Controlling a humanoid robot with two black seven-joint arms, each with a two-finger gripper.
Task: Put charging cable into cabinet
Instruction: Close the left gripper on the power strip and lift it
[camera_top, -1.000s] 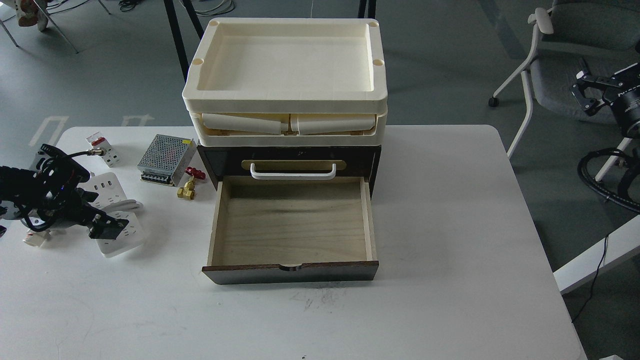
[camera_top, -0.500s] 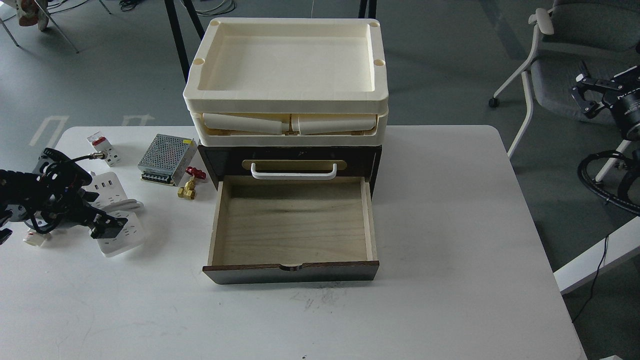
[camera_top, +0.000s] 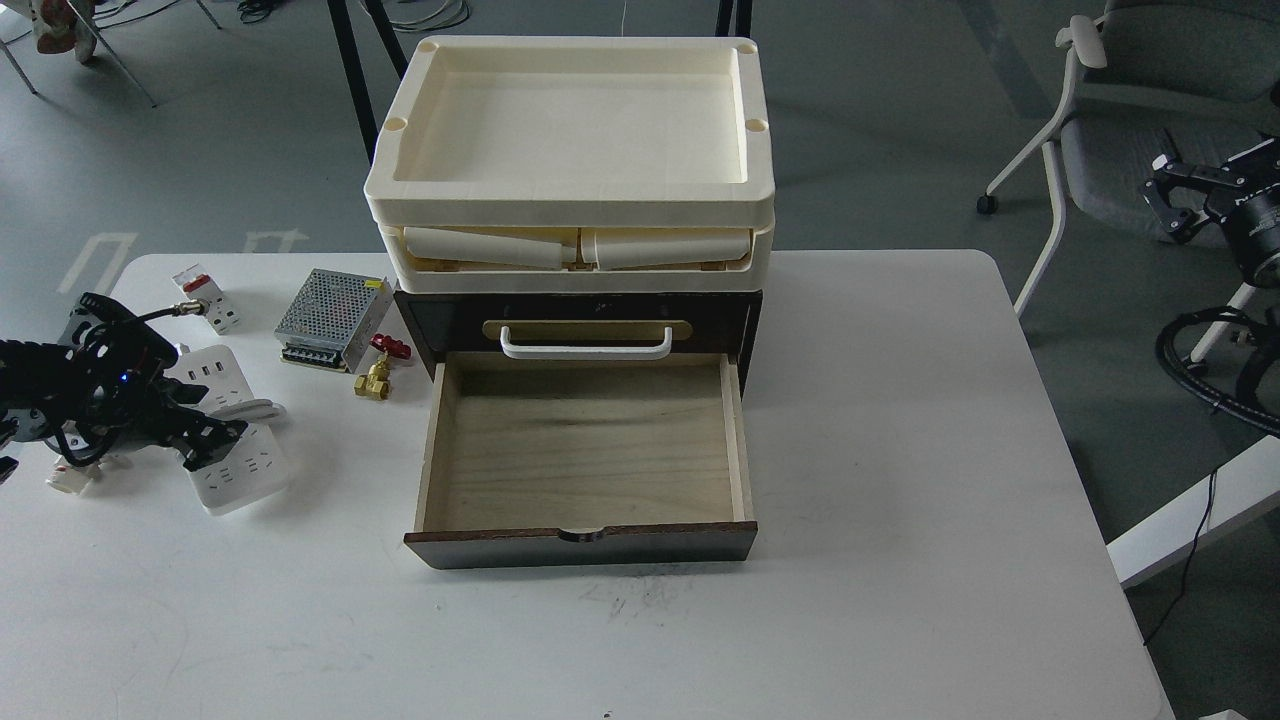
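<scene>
Head view: my left pincer (camera_top: 212, 440) sits right over the charging cable (camera_top: 240, 468) on the tabletop (camera_top: 900, 450) w/ strip's long axis diagonal, can't tell if it's gripping, right pincer (camera_top: 1170, 200) well apart, cabinet (camera_top: 580, 545) drawer open to the right.

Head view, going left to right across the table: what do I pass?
Left gripper over the charging cable → mesh power supply → brass valve with red handle → cabinet with its drawer open → bare table. Right gripper sits off the table, far right.
</scene>
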